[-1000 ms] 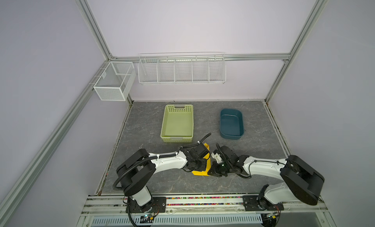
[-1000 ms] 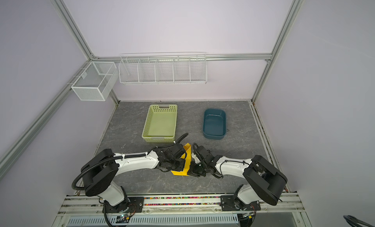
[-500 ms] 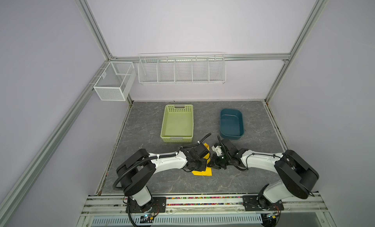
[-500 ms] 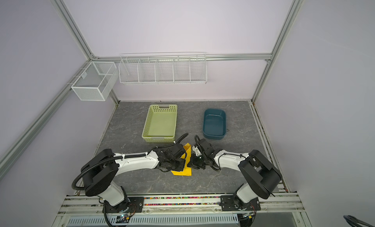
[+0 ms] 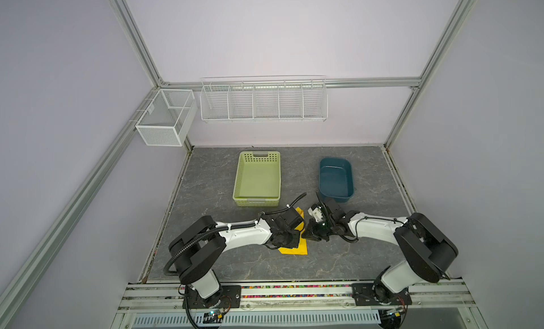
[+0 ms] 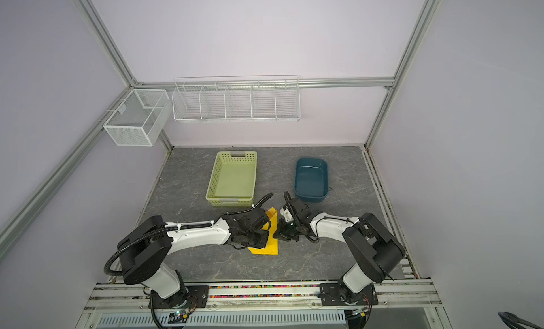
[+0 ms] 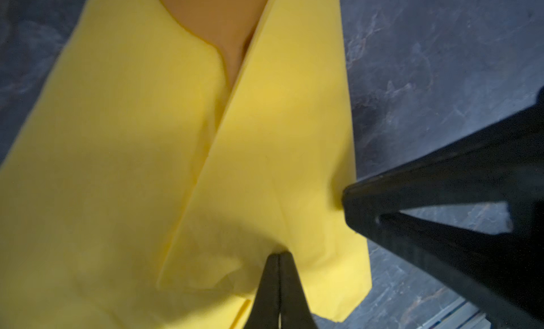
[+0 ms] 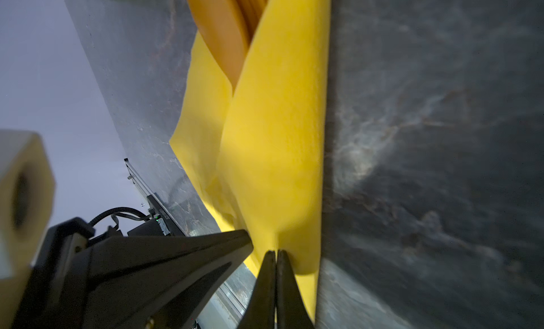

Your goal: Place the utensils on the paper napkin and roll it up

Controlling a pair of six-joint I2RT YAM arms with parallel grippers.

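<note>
The yellow paper napkin [image 5: 294, 249] [image 6: 265, 250] lies folded on the dark table between both arms. In the left wrist view its two flaps [image 7: 132, 165] overlap, and the orange utensils [image 7: 212, 15] [image 8: 220, 33] show only at the open end. My left gripper [image 5: 298, 234] [image 7: 278, 255] is shut, its tips pressing down on the top flap. At the napkin's right edge my right gripper [image 5: 306, 235] [image 8: 276, 251] is also shut, tips against the rolled fold [image 8: 273, 136]. Its fingers [image 7: 412, 201] show in the left wrist view.
A pale green perforated basket [image 5: 256, 201] stands just behind the napkin, with a dark blue tub [image 5: 335, 160] to its right. White wire racks [image 5: 263, 98] hang on the back wall. A metal rail [image 5: 294, 289] runs along the table's front edge.
The right gripper has moved a little farther from the front edge, along the napkin's right edge. The left gripper has stayed on the napkin.
</note>
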